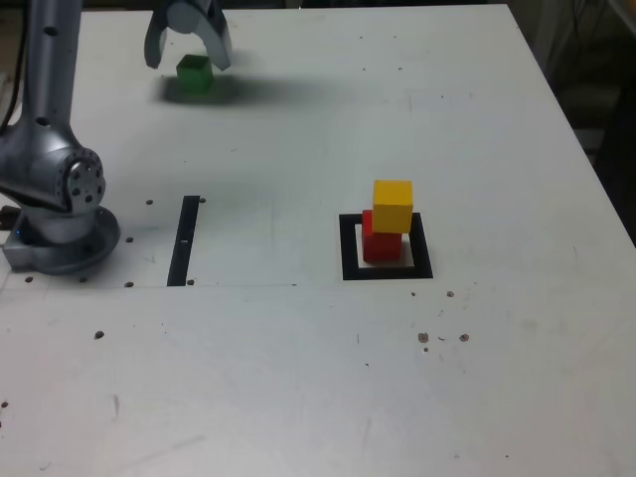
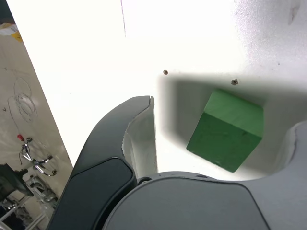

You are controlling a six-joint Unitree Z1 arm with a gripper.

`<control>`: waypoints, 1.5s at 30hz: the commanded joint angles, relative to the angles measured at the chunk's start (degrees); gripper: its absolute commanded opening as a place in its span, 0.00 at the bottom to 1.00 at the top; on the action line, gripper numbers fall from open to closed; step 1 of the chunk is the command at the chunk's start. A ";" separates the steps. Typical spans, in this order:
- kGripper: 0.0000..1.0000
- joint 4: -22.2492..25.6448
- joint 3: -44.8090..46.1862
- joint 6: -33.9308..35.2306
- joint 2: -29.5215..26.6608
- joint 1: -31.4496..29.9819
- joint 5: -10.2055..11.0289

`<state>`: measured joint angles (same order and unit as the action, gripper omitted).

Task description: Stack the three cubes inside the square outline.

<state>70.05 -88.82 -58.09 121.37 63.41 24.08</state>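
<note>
My hand [image 1: 189, 62] is released, jaws wide around but clear of the green cube [image 1: 195, 75]; since the cube sits skewed between my fingers, closing unaligned could twist it or pinch a corner.

The block sitting higher over there is a plain yellow-orange [image 1: 393, 206], and the one under it is solid red [image 1: 382, 244]; the square outline [image 1: 350, 263] around them is black with a pale off-white middle. The other block is all green [image 1: 195, 74], brighter on one face, darker on another. I see an off-white bench [image 1: 248, 388] dotted with dark brown specks, a plain black strip [image 1: 184, 240], and a grey-and-black hand [image 1: 187, 45].
</note>
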 commanded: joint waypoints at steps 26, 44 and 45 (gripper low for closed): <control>0.31 -1.25 -0.23 1.13 1.13 -0.63 -0.96; 0.31 -1.36 -0.04 1.19 -0.08 -2.05 -2.19; 0.31 -1.36 0.00 1.23 -0.34 -2.28 -2.36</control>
<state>68.78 -88.93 -56.85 121.73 61.41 21.84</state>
